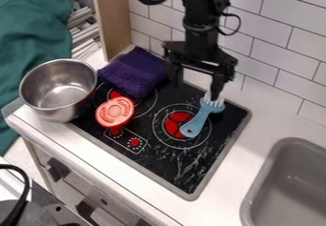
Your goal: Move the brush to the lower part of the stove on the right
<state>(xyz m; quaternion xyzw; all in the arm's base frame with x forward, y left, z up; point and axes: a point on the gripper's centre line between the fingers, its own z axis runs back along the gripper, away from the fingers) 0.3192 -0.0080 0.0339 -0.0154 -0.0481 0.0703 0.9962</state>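
"Where did you have the gripper (195, 89)?"

"I had it hanging over the wall side of the stove (162, 160), its two fingers spread wide apart, and I had hold of nothing."

"And the brush (198, 120)?"

"On the black stovetop, just below the finger on the view's right. Its white bristles pointed toward the tiled wall (280, 53), and the blue handle slanted down across the burner ring (172, 147) with the red centre. From where I sat, I couldn't tell whether that fingertip touched the bristles."

"What else was around it?"

"The purple cloth (134, 72) lay folded at the upper left of the stove, reaching onto the top. The red utensil (116, 111) sat just below it, near the control dials, between the brush and the metal pot (58, 89). I saw the pot upright at the stove's left corner."

"And further out?"

"The grey sink (290, 187) was set into the white counter (232, 168) at lower right, and a green cloth (32, 34) hung at the far left."
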